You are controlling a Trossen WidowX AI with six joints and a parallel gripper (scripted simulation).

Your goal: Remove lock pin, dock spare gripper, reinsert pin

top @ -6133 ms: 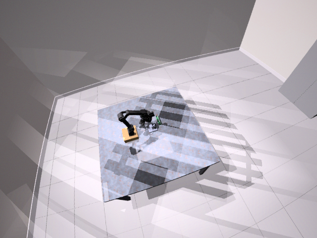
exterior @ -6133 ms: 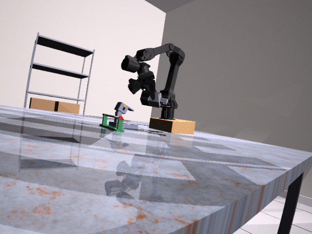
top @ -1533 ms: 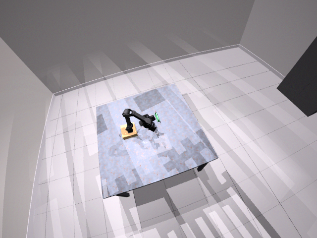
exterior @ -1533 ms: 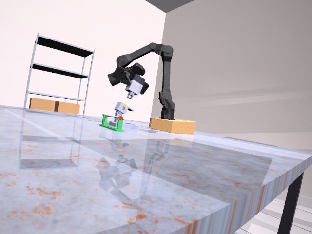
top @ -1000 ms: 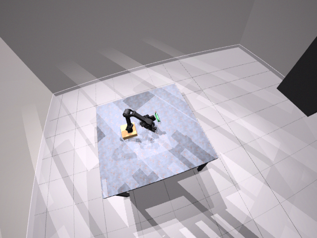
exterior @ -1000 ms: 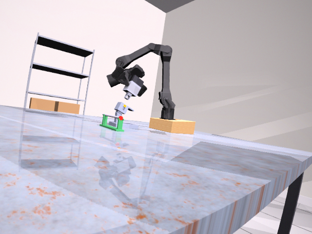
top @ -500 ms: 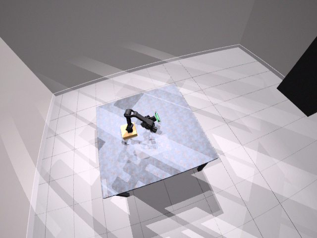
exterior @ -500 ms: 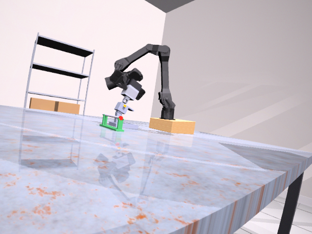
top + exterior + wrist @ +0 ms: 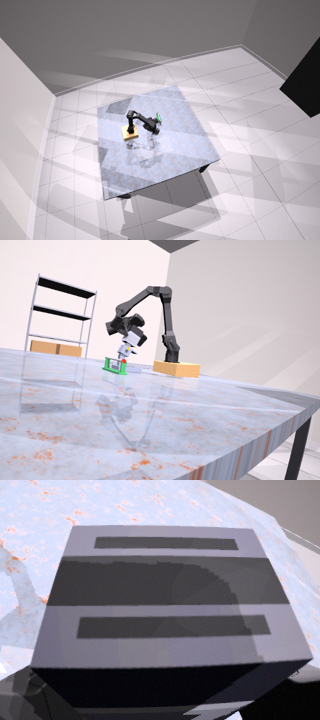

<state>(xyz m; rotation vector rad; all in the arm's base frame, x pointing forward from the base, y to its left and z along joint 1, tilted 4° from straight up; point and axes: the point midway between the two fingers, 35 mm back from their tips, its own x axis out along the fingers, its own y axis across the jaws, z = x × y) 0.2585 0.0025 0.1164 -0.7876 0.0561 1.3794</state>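
My gripper (image 9: pixel 133 333) (image 9: pixel 155 692) is shut on the spare gripper (image 9: pixel 131 339) (image 9: pixel 160 647), a light grey block with dark bands that fills the wrist view. It is held tilted, close above the mount's socket (image 9: pixel 123 350), a grey block with a yellow mark, on a stem over a flat base (image 9: pixel 133 369). The spigot is at the socket's upper side; I cannot tell how far it is inside. The lock pin (image 9: pixel 124 360), with a red head, lies across the green rack (image 9: pixel 123 368) (image 9: pixel 158 118) beside the mount, out of the socket. My gripper hides the mount in the top view.
The arm stands on a wooden block (image 9: pixel 125 136) (image 9: pixel 164 368) on the marbled table (image 9: pixel 180 144) (image 9: pixel 77 426). The green rack and pin stand very near the mount, on its side away from the wooden block. A shelf unit (image 9: pixel 64 288) with cardboard boxes (image 9: pixel 43 346) is in the background.
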